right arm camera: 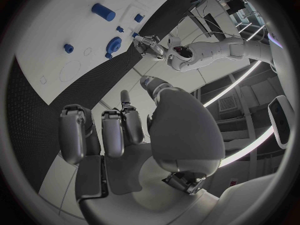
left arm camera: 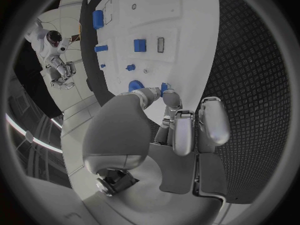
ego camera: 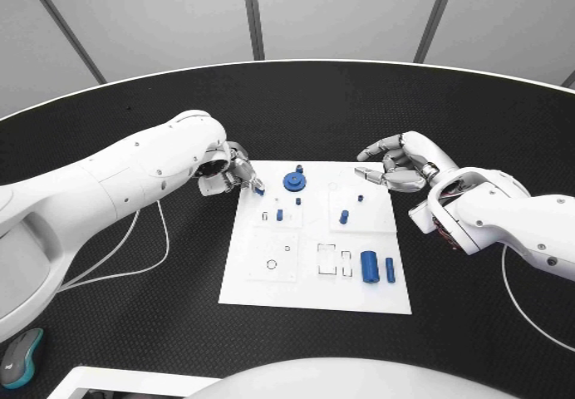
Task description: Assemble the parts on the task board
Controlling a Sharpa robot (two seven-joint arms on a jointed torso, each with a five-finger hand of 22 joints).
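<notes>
Task board (ego camera: 314, 283): white plate lying flat at the middle of the black table (ego camera: 144, 332), long side running near to far.
Round part (ego camera: 293, 180): blue disc with a raised hub, on the far end of the board, just left of its centre line.
Small pegs (ego camera: 344, 217): several short blue pieces scattered on the far half of the board, some upright, apart from one another.
Large cylinder (ego camera: 369, 266): blue, lying on the near right part of the board, long axis near to far.
Slim cylinder (ego camera: 390, 268): blue, lying just right of the large cylinder, parallel to it.
Left hand (ego camera: 228, 174): at the far left edge of the board; fingertips drawn narrow around a small blue part (left arm camera: 164, 87), pinching it over the board's edge.
Right hand (ego camera: 401, 162): at the far right corner of the board, above the surface; fingers curved and apart, holding nothing.
Mouse (ego camera: 18, 357): grey-blue, at the near left edge of the table, well apart from the board.
</notes>
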